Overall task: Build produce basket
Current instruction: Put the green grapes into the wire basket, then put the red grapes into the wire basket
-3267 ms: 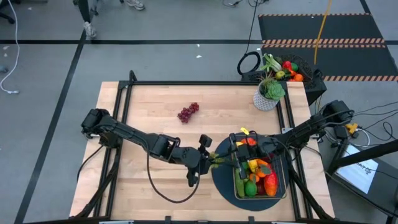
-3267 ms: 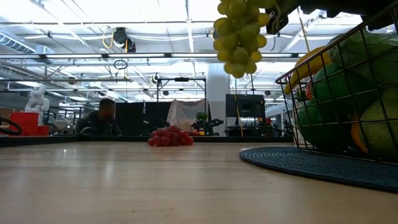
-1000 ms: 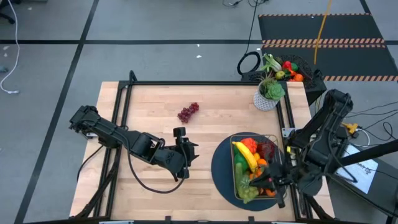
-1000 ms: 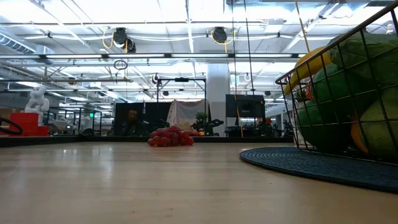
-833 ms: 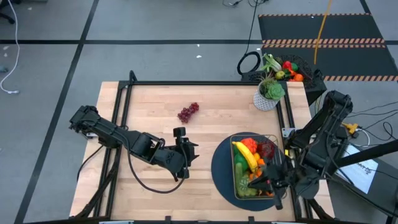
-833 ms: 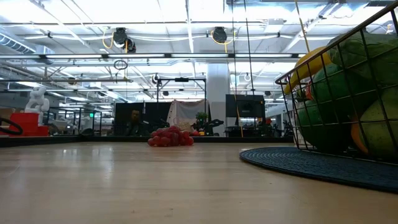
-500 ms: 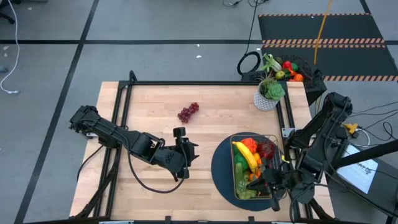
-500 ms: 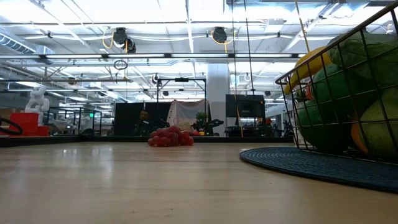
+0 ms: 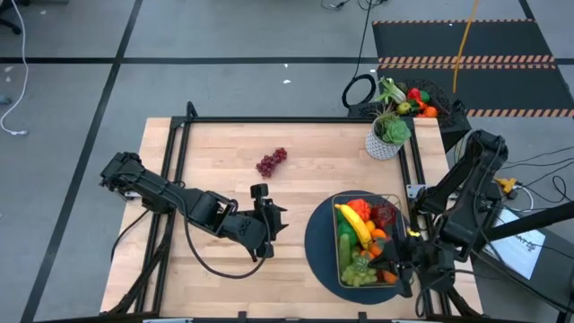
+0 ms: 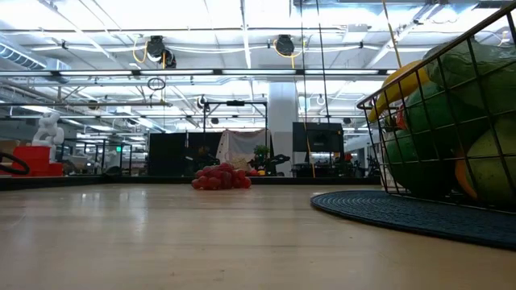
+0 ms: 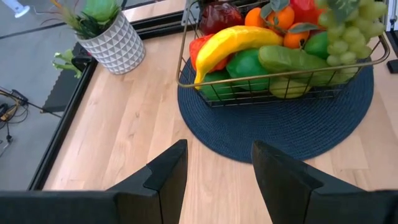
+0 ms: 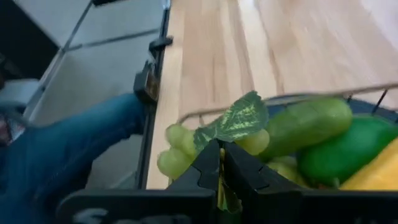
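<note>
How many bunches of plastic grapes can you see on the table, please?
2. A green bunch of plastic grapes lies in the dark wire-mesh basket; a purple-red bunch of plastic grapes lies on the bare wooden table. The piled produce may hide others.

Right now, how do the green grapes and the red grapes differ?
The green grapes lie in the basket, at its near end beside the right gripper; the red grapes lie loose on the bare table, far from the basket. The green grapes carry a leaf, with the shut right gripper at it; nothing touches the red grapes. Both are small bunches.
</note>
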Controlling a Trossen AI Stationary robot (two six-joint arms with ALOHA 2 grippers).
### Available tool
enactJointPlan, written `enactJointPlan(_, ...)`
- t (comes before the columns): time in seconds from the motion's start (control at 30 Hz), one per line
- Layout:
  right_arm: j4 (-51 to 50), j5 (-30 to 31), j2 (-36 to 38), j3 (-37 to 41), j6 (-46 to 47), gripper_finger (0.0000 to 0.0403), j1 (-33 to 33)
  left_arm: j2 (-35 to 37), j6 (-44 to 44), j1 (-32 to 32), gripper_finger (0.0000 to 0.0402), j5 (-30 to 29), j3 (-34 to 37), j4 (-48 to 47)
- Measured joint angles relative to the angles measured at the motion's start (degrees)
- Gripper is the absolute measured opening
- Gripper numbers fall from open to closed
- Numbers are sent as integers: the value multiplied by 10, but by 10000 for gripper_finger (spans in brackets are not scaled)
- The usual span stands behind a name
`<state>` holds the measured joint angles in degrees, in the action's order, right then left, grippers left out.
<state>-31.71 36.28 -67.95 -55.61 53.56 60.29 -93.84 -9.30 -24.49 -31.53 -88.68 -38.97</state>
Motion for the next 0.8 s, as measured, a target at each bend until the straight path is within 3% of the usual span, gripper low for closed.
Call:
enactJointPlan(0.27, -77, -61, 49, 0, 4, 21, 7, 0, 0, 0, 179, 0, 0, 2)
enactJointPlan(0.53, -178, -94, 61, 0, 47, 137, 6, 0, -1, 0, 179, 0, 0, 3)
enactJointPlan(0.67, -226, -72, 74, 0, 61, 180, 6, 0, 1, 2, 179, 0, 0, 3)
enactJointPlan(0.8, -230, -12, 95, 0, 14, 193, 6, 0, 14, 16, 179, 0, 0, 3)
